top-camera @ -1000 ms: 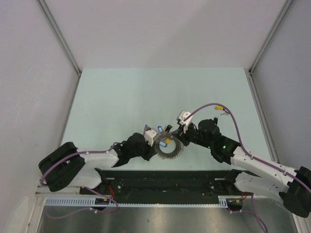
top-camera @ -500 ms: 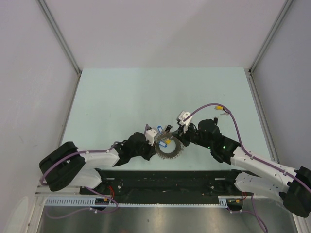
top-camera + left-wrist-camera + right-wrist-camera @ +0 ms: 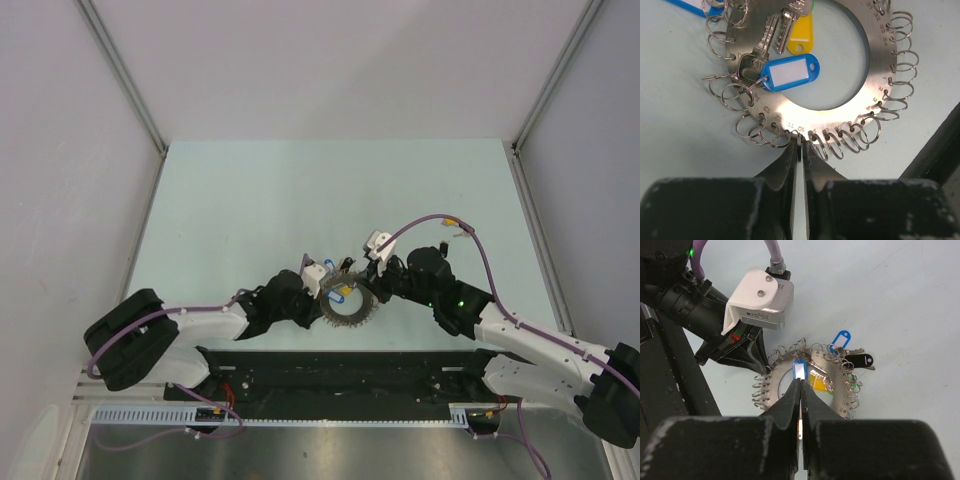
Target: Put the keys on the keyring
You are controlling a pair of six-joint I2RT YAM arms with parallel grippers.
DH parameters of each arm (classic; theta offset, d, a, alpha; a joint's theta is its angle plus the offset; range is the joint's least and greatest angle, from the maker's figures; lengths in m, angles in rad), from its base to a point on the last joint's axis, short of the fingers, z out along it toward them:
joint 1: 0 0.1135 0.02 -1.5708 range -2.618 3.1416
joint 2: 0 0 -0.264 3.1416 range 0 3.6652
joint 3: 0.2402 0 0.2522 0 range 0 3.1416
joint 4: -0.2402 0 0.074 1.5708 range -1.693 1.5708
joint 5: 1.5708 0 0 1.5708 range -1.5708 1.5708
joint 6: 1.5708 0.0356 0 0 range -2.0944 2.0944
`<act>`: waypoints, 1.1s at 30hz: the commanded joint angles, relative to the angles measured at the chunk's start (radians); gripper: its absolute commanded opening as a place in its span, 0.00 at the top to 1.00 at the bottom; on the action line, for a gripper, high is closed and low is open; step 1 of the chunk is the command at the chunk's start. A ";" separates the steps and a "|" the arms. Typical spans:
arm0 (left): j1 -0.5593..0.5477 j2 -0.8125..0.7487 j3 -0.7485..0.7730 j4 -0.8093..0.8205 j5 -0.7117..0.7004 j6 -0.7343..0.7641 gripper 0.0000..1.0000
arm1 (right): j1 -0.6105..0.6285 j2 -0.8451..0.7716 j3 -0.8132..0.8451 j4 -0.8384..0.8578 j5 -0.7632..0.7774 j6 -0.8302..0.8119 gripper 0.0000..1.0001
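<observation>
The keyring (image 3: 345, 316) is a silver disc rimmed with small split rings, lying between both grippers. In the left wrist view the keyring (image 3: 860, 100) carries metal keys (image 3: 767, 37), a blue tag (image 3: 787, 72) and a yellow tag (image 3: 800, 35). My left gripper (image 3: 799, 145) is shut on one small split ring at the disc's near edge; it also shows from above (image 3: 322, 297). My right gripper (image 3: 800, 382) is shut, its tips over the disc (image 3: 835, 393) at the blue tag (image 3: 799, 370); no grip on the tag shows. A black tag (image 3: 862, 360) lies at the far rim.
The black base rail (image 3: 340, 365) runs along the near table edge just in front of the ring. The left wrist's white camera housing (image 3: 760, 300) sits close to the ring. A purple cable (image 3: 440, 215) arcs over the right arm. Grey walls enclose the table.
My left gripper has edged a little to the right, against the ring's rim. The right arm and the ring have hardly moved.
</observation>
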State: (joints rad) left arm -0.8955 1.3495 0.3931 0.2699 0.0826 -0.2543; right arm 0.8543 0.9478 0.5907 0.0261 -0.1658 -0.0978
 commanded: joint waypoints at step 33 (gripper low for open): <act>-0.010 -0.165 0.062 -0.038 0.019 0.116 1.00 | 0.002 -0.072 0.003 0.038 -0.026 -0.005 1.00</act>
State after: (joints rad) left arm -0.8974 1.3048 0.4210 0.2169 0.1055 -0.2268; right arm 0.8543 0.9253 0.5884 0.0261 -0.1741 -0.1013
